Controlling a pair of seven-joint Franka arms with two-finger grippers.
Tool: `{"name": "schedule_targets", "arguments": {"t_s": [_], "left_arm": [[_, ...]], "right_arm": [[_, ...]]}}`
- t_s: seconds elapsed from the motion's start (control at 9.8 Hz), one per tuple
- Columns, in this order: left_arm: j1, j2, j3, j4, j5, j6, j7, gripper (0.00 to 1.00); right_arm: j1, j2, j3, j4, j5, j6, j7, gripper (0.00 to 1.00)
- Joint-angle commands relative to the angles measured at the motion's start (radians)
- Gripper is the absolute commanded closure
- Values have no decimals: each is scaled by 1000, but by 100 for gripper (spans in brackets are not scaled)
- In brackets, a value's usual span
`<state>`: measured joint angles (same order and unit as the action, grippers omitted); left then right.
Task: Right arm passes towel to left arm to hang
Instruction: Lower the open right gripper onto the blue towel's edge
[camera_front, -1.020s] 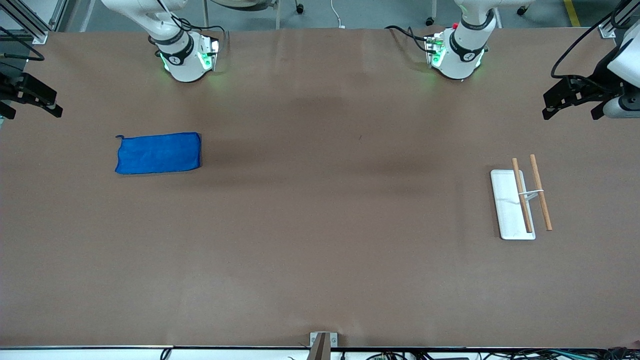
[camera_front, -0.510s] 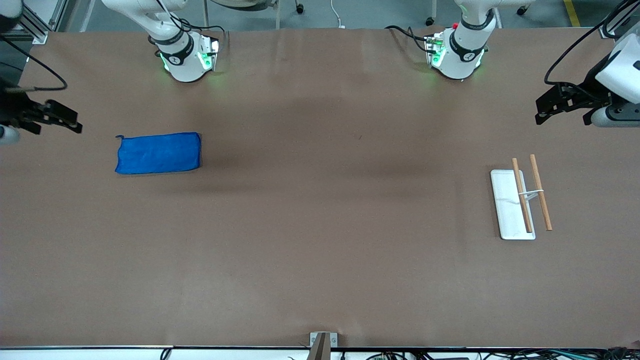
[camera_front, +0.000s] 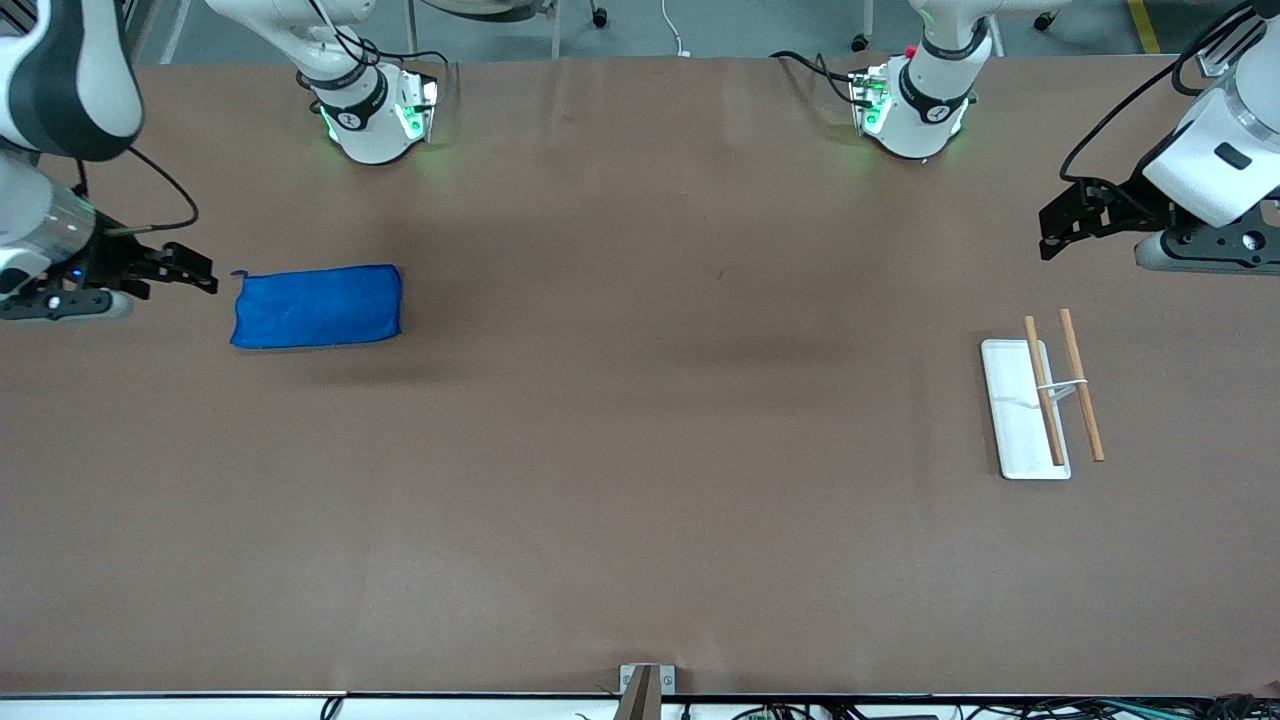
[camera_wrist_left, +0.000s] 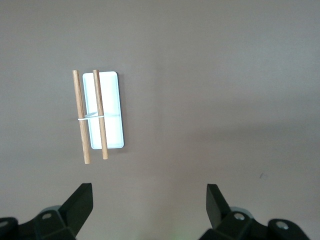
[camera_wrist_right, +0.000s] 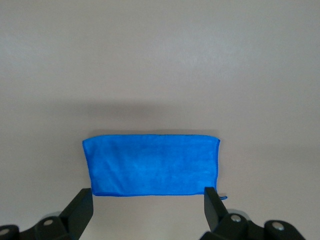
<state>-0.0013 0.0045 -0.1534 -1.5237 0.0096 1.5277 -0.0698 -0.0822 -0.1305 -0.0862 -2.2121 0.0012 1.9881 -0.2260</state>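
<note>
The blue towel (camera_front: 317, 306) lies flat on the brown table toward the right arm's end, its tiny loop at one corner. It also shows in the right wrist view (camera_wrist_right: 151, 164). My right gripper (camera_front: 195, 275) is open and empty, in the air beside the towel's loop end, apart from it. My left gripper (camera_front: 1055, 228) is open and empty, over the table at the left arm's end. The hanging rack (camera_front: 1045, 392), a white base with two wooden rods, stands nearer the front camera than the left gripper. It also shows in the left wrist view (camera_wrist_left: 97, 115).
Both arm bases stand at the table's back edge. A small metal bracket (camera_front: 645, 682) sits at the table's front edge.
Both arms have come in from the table's ends. The right gripper moved toward the towel's loop end; the left gripper moved inward near the rack. The towel has not moved.
</note>
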Motion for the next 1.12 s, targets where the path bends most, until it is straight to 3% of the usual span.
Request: {"name": "schedule_targets", "arguments": {"t_s": [0.0, 0.2, 0.51, 0.71, 1.02], "left_arm": [[0, 26, -6, -1, 18, 9, -8, 0], [4, 26, -6, -1, 21, 8, -34, 0], [14, 25, -6, -6, 21, 6, -62, 0], [17, 23, -5, -7, 21, 2, -65, 0], [15, 20, 3, -1, 21, 0, -47, 0]], "right_arm": [[-25, -54, 6, -203, 8, 160, -30, 2], [-33, -49, 6, -325, 0, 305, -30, 2], [-57, 14, 8, -373, -14, 359, -30, 2], [-59, 87, 6, -412, -14, 478, -38, 2], [-140, 228, 8, -414, -14, 622, -211, 6]]}}
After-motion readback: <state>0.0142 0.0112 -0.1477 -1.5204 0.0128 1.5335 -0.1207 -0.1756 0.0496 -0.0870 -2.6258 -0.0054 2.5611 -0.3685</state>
